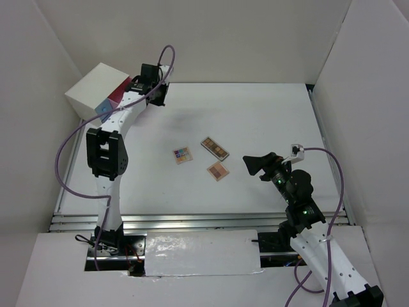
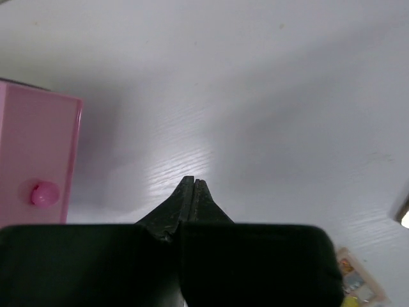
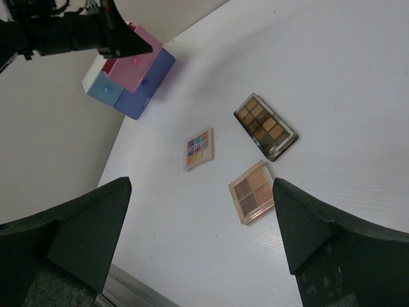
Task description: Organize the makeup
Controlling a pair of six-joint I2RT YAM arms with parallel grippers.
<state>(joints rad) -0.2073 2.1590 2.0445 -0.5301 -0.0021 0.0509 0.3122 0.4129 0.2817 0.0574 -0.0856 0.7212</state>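
Note:
Three makeup palettes lie flat mid-table: a multicoloured one [image 1: 182, 155] [image 3: 199, 148], a long dark brown one [image 1: 215, 148] [image 3: 265, 126] and a square tan one [image 1: 218, 170] [image 3: 254, 191]. My left gripper [image 1: 158, 96] [image 2: 193, 181] is at the far left beside the drawer box. It is shut, with its fingertips pressed together on nothing, well above the bare table. My right gripper [image 1: 252, 163] [image 3: 201, 185] hovers open to the right of the palettes. The tan palette shows between its fingers, below them and apart from them.
A white box [image 1: 96, 89] with pink and blue drawers [image 3: 131, 77] stands in the far left corner, its pink drawer front with a round knob [image 2: 43, 193] left of my left fingers. White walls enclose the table on three sides. Purple cables loop off both arms.

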